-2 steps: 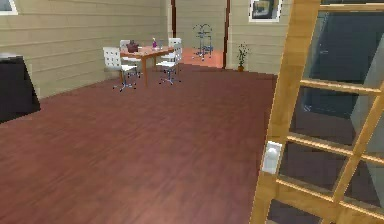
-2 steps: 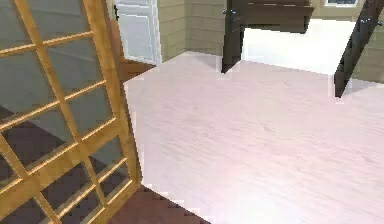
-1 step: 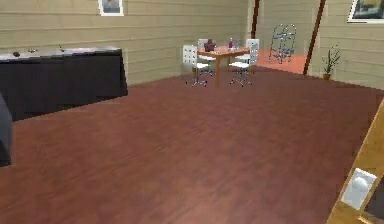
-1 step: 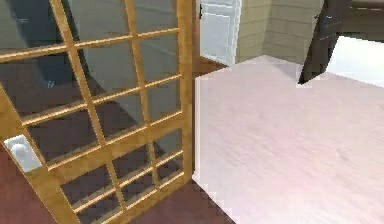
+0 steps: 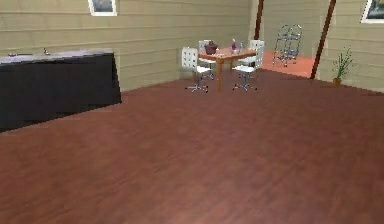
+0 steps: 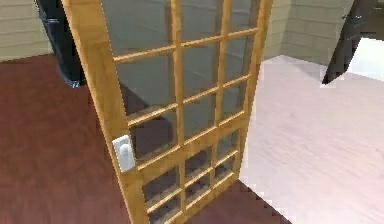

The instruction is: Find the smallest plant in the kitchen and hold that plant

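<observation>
A thin green potted plant (image 5: 342,66) stands on the floor at the forward view's far right, against the pale wall. A small dark purplish thing (image 5: 234,45) sits on the wooden dining table (image 5: 226,55) at the back; I cannot tell whether it is a plant.
A long dark counter (image 5: 55,88) runs along the forward view's left. White chairs (image 5: 194,66) ring the table, and a wire rack (image 5: 288,44) stands behind a doorway. Wide red-brown floor (image 5: 200,150) lies ahead. A wooden glass-paned door (image 6: 175,110) stands close in the arm side view.
</observation>
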You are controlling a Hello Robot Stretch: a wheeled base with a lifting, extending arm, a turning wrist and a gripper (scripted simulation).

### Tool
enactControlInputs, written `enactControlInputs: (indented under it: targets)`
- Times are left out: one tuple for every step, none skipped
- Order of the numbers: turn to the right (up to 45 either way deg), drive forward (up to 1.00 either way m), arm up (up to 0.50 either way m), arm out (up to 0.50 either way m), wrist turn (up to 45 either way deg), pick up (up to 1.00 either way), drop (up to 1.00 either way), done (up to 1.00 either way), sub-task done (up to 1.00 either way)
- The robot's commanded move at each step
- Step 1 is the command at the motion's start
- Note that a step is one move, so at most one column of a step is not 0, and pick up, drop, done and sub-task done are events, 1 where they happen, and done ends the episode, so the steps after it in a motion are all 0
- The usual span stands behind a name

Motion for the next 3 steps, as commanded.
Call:
enactControlInputs:
  targets:
    - [3.0,0.0,0.0,0.0,0.0,0.0,0.0,0.0,0.0]
    - [0.0,0.45,0.0,0.0,0.0,0.0,0.0,0.0,0.0]
    - [45.0,0.0,0.0,0.0,0.0,0.0,0.0,0.0,0.0]
